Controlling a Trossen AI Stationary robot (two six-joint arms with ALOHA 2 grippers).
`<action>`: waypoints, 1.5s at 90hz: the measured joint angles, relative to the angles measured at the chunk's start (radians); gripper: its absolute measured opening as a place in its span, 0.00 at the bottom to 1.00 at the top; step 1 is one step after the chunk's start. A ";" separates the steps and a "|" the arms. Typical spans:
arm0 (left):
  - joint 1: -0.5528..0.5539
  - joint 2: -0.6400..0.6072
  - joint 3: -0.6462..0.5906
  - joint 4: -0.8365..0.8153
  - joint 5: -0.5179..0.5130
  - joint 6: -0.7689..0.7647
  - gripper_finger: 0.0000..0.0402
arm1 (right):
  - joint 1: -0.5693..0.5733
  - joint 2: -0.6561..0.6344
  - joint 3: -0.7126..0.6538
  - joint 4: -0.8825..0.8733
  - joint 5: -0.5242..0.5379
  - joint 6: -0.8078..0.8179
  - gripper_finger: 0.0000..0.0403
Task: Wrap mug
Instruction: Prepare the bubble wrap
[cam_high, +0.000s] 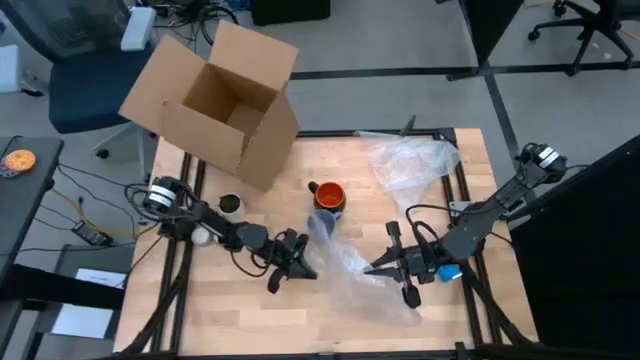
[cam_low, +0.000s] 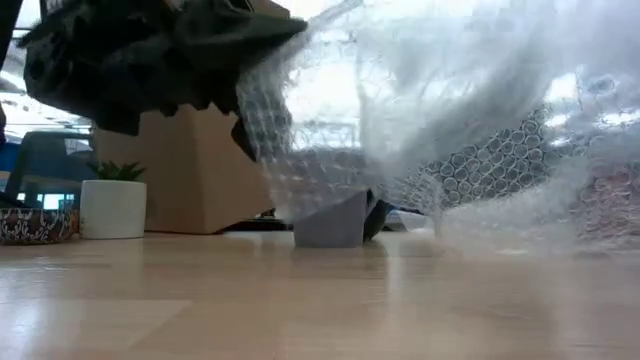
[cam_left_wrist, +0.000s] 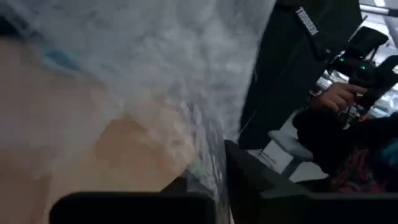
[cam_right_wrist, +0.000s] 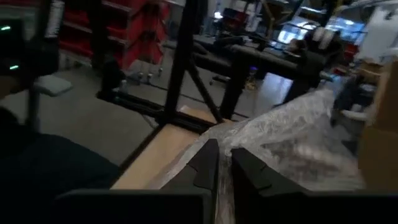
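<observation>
The orange-red mug (cam_high: 328, 196) stands upright near the table's middle. In the low view its base (cam_low: 335, 222) shows dimly behind a sheet of clear bubble wrap (cam_high: 345, 262). The sheet runs from the mug toward the near edge. My left gripper (cam_high: 305, 268) is at the sheet's left side and is shut on it. My right gripper (cam_high: 376, 267) is at its right side, also shut on it. Between them the sheet is raised off the table (cam_low: 420, 130). My left gripper pinches the bubble wrap's edge (cam_left_wrist: 208, 168) between its two fingers, coming about level from the table's left. The sheet rises up from the fingers; one layer or several, I cannot tell. My right gripper pinches the wrap's right edge (cam_right_wrist: 239, 140) between its two fingers (cam_right_wrist: 208, 163), coming low from the table's right. The sheet spreads away from the fingertips toward the mug, crumpled and lifted off the wood.
An open cardboard box (cam_high: 215, 100) stands upright at the far left corner. A second heap of bubble wrap (cam_high: 412, 160) lies at the far right. A small potted plant (cam_low: 113, 200) stands left of the mug. A person's hand (cam_left_wrist: 336, 96) shows beyond the table.
</observation>
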 joint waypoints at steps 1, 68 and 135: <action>0.000 -0.008 0.000 -0.011 0.000 0.004 0.00 | 0.000 0.000 0.000 0.000 -0.001 0.002 0.00; -0.059 -0.583 0.196 -1.263 -0.384 0.336 0.00 | -0.039 0.000 0.000 -0.029 0.021 0.114 0.24; -0.025 -0.570 0.821 -1.660 -0.699 0.855 0.00 | -0.099 0.000 0.000 -0.181 0.040 0.335 0.39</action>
